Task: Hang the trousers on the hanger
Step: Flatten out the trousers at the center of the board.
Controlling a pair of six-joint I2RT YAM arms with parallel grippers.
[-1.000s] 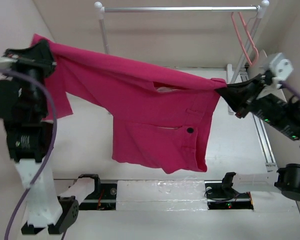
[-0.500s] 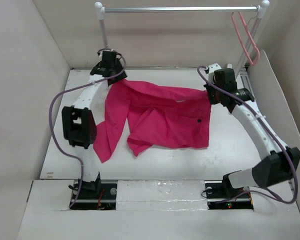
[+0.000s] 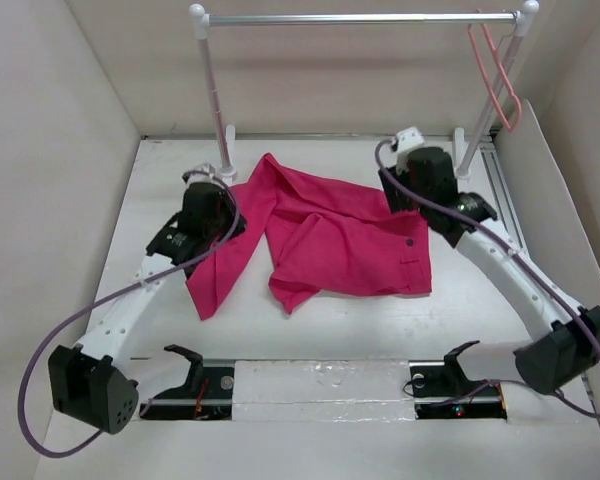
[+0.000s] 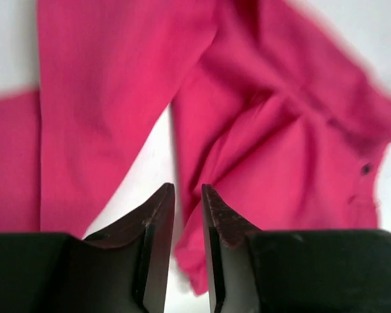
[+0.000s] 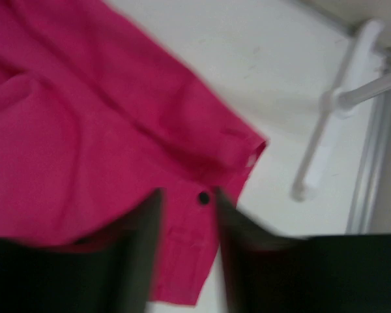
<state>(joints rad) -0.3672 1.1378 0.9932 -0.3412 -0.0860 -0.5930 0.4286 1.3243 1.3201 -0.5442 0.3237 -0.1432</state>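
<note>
The magenta-pink trousers (image 3: pixel 330 235) lie crumpled on the white table, one leg trailing to the front left, the waist with its dark button (image 3: pixel 409 241) at the right. My left gripper (image 3: pixel 212 215) hovers over that left leg; in the left wrist view its jaws (image 4: pixel 188 189) stand a narrow gap apart with nothing between them, above the trousers (image 4: pixel 260 130). My right gripper (image 3: pixel 420 185) is over the waist, blurred, open and empty (image 5: pixel 188 195) above the button (image 5: pixel 203 197). The pale-pink hanger (image 3: pixel 497 75) hangs at the right end of the rack bar.
A white-posted rack with a silver bar (image 3: pixel 360 17) stands along the back; its right post and foot (image 5: pixel 313 163) are close to my right gripper. A metal rail (image 3: pixel 505 200) runs down the table's right side. Beige walls enclose the table.
The trousers went from stretched in the air between both grippers to lying on the table. Both grippers have let go; the left arm has moved toward the front and the middle of the table.
</note>
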